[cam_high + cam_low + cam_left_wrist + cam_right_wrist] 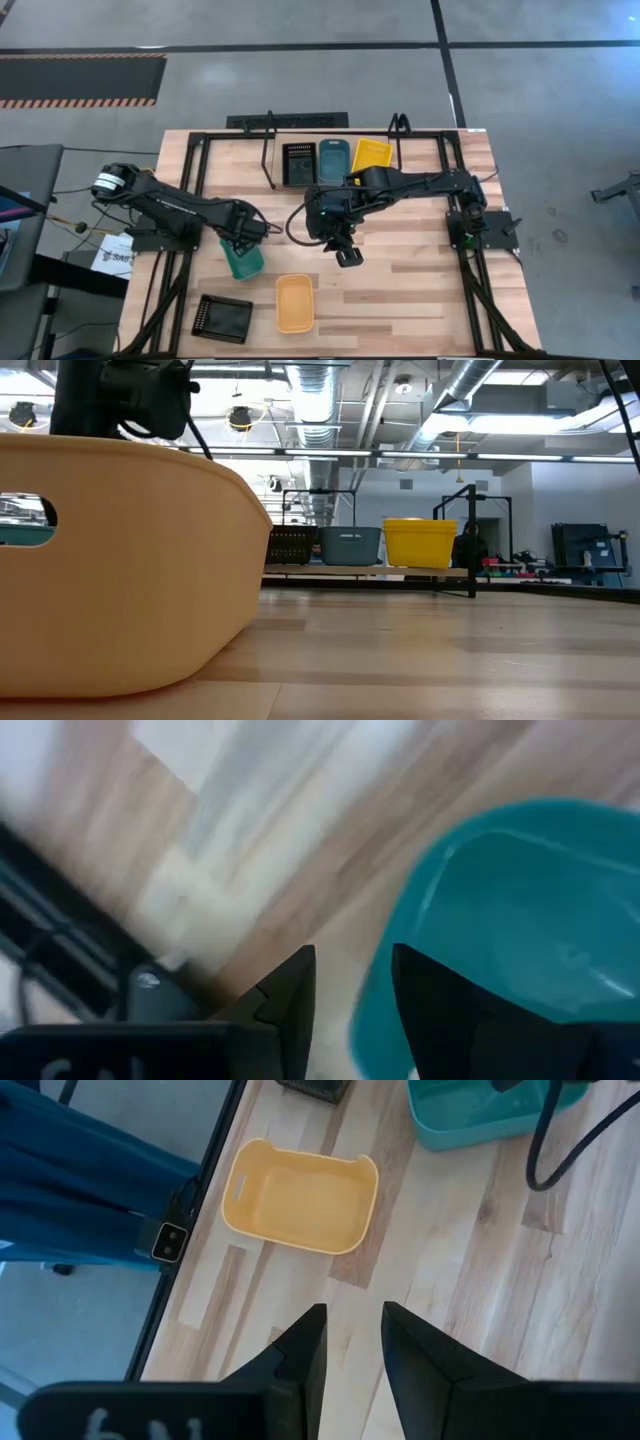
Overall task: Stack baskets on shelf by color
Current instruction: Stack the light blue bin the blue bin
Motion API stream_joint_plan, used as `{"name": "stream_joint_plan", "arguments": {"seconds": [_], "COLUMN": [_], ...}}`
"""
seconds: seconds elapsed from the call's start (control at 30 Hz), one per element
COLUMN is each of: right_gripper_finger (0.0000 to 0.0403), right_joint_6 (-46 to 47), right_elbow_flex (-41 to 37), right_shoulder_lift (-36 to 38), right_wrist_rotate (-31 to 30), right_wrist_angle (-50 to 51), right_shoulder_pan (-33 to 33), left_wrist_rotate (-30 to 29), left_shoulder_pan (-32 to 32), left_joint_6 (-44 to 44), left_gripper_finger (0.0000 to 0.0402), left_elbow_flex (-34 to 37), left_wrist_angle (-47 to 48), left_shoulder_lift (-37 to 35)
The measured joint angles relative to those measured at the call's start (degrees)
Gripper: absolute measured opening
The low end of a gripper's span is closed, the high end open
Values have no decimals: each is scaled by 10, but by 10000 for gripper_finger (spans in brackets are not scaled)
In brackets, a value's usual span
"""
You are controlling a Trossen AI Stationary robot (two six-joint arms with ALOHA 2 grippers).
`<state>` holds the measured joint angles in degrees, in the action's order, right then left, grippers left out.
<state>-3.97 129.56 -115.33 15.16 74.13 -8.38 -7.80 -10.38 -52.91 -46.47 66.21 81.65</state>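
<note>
The left gripper [243,246] is open at the teal basket's [243,262] wall; keep it level. The right gripper [348,257], jaws parted and holding nothing, is hovering over the surface [420,290].

The high view looks straight down on the whole wooden table [400,270], while the low view sits at table height just beside the orange basket [120,570], which fills its near side, and faces level across to the shelf [470,575] far behind that basket. The right wrist view looks down from above on the same orange basket [300,1195], with the teal basket [480,1115] at its edge. The left wrist view is very close to this teal basket [510,920].
</note>
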Motion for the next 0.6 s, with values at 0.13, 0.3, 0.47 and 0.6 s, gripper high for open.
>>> {"name": "stream_joint_plan", "arguments": {"seconds": [0.13,0.3,0.47,0.6], "right_gripper_finger": [118,118,104,62], "right_joint_6": [3,9,5,9], "right_elbow_flex": [0,0,0,0], "right_shoulder_lift": [0,0,0,0], "right_wrist_rotate": [0,0,-6,-44], "right_wrist_angle": [0,0,11,82], "right_shoulder_pan": [5,11,10,19], "left_wrist_rotate": [6,33,30,-5], "left_shoulder_pan": [5,17,30,35], "left_joint_6": [21,37,44,45], "left_gripper_finger": [115,30,3,0], "left_elbow_flex": [12,25,17,-12], "left_wrist_angle": [-49,-91,-87,-81], "left_shoulder_lift": [0,0,-4,-28]}}
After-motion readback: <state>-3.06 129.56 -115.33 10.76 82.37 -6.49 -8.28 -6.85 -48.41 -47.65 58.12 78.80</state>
